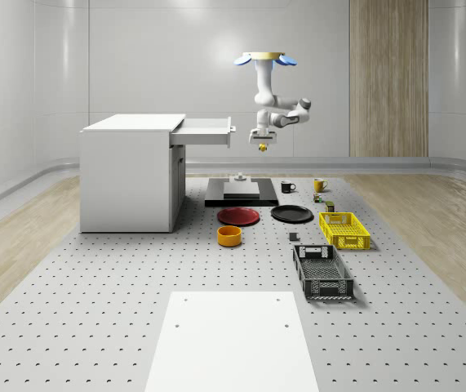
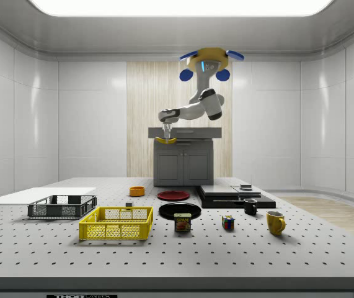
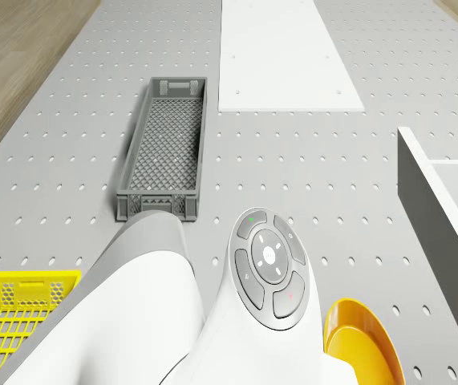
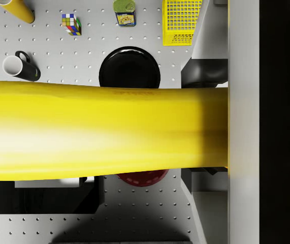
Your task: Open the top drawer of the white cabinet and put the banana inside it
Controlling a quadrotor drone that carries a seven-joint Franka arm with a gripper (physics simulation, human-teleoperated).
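Yellow banana [image 2: 165, 141] pinched in gripper [image 2: 167, 135], held in air just outside front of top drawer [image 1: 206, 130], not yet inside. Drawer pulled out from white cabinet [image 1: 130, 175], open. Drone [image 1: 264, 59] hovers above table [image 1: 94, 310], on the whole-scene view's right of cabinet, over black platform [image 1: 241, 193]; arm bent down beneath it. Below on table: red plate [image 1: 239, 216], black plate [image 1: 291, 214], orange bowl [image 1: 229, 236], yellow basket [image 1: 344, 229], grey crate [image 1: 322, 272].
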